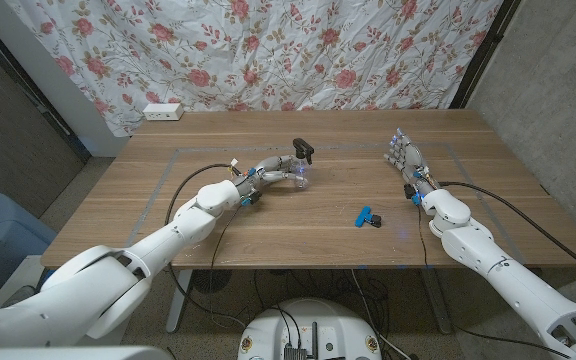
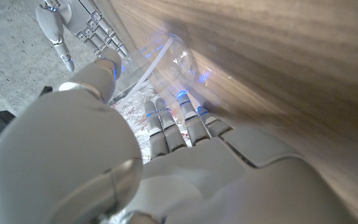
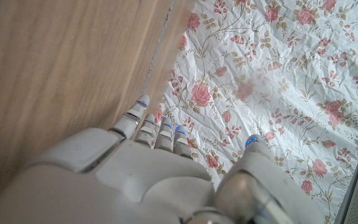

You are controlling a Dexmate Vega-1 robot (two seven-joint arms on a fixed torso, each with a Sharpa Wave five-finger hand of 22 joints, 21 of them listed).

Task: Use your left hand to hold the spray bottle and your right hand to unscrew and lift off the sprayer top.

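Head view: left hand (image 1: 268, 172) is open around spray bottle (image 1: 301, 176).

Vega-1 body: pale grey-white shells on both arms, segmented metal-grey fingers.
Left hand (image 1: 271, 170): silver-grey linked fingers (image 2: 166, 127) with blue lights glowing at their ends; smooth rounded white casing over the back of the hand and thumb base. Blue ring at the wrist behind the left hand, and a black cable loops off the forearm there. Right hand (image 1: 404, 155): same grey fingers (image 3: 143, 118) with blue spots, a blue wrist accent behind it, white bulbous forearm shells, black cable trailing from the forearm.
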